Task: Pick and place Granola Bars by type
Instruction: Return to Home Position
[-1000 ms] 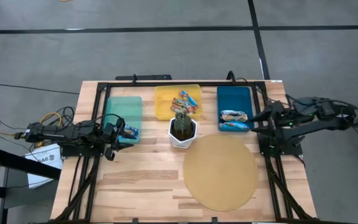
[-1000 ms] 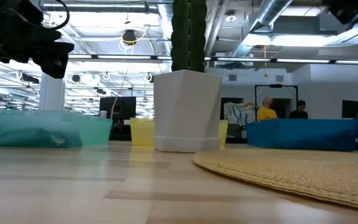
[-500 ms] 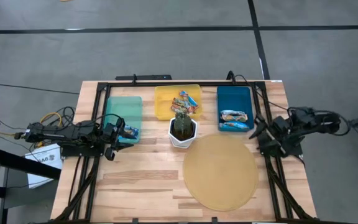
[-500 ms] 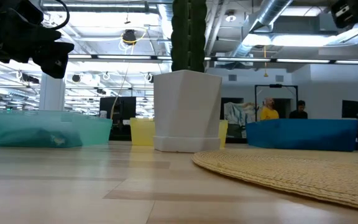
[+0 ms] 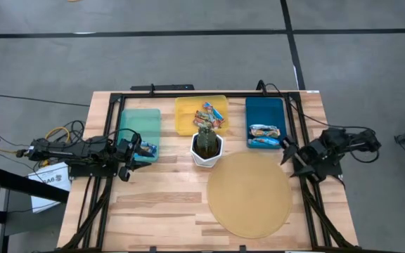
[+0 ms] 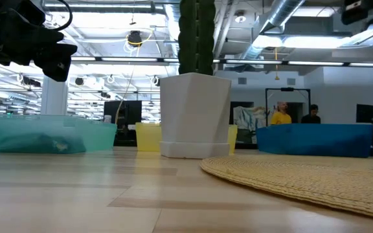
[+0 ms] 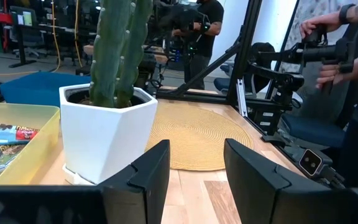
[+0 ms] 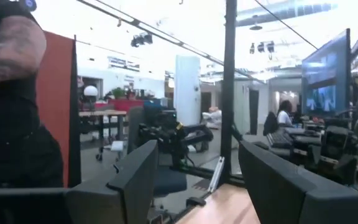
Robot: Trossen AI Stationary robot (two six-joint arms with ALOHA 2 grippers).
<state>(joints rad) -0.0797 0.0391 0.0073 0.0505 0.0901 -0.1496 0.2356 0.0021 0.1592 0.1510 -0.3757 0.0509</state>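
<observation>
Granola bars lie in three trays at the far side of the table. Several orange and blue ones [image 5: 212, 114] are in the yellow tray [image 5: 185, 116]. Silver and blue ones [image 5: 264, 133] are in the blue tray [image 5: 266, 109]. One [image 5: 149, 149] lies at the near end of the teal tray [image 5: 138, 123]. My left gripper [image 5: 138, 150] hangs level and open beside that teal tray's near end, with nothing between its fingers [image 7: 196, 155]. My right gripper [image 5: 287, 151] is open at the table's right edge, near the blue tray's near corner, and also holds nothing [image 8: 197, 155].
A white pot with a cactus [image 5: 207, 146] stands mid-table in front of the yellow tray. A round woven mat [image 5: 250, 193] covers the near right. Black frame rails [image 5: 308, 200] run along both sides. People stand beyond the table [image 7: 353, 68].
My right arm has moved toward the table's near side. Its gripper has drawn away from the blue tray toward the near side and tipped up from slanting down to nearly level, staying open.
</observation>
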